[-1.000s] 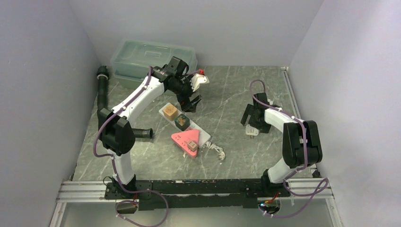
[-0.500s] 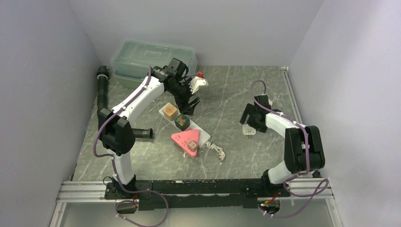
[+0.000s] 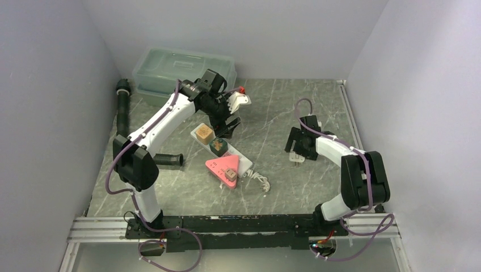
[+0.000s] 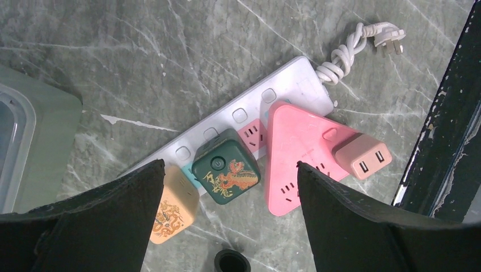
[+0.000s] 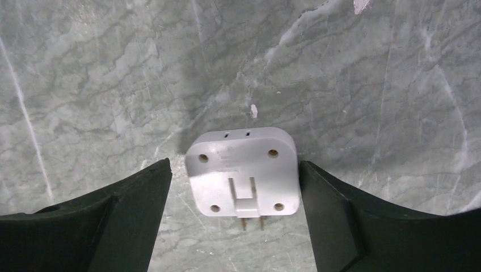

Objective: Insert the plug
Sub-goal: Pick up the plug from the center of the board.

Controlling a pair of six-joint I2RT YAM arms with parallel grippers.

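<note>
Top view: the right end effector (image 3: 297, 148) had slid a bit toward the power strip (image 3: 245, 161) vs. a sec ago. It sat over the grey plug (image 3: 295, 157), which lay on the bench well apart from the strip, off its right side. The left end effector (image 3: 228, 126) had dipped slightly and hovered above the strip's far end.

Left wrist view: jaws spread wide, nothing between them. Below was the strip w/ a tan cube (image 4: 173, 204), a green cube (image 4: 226, 174) and a pink triangular adapter (image 4: 300, 153) plugged in. One free socket (image 4: 252, 134) showed between the green cube and the triangle.

Right wrist view: the plug lay flat on the bench, prongs toward the wrist, straddled by spread fingers (image 5: 113, 226). There was a clear gap on one side. The other finger sat so close it was possibly touching, hard to tell. Not pinched yet.

So the approach looked done and the grasp was prob. next. Insertion hadn't begun, and the plug still had to travel over to the strip.
</note>
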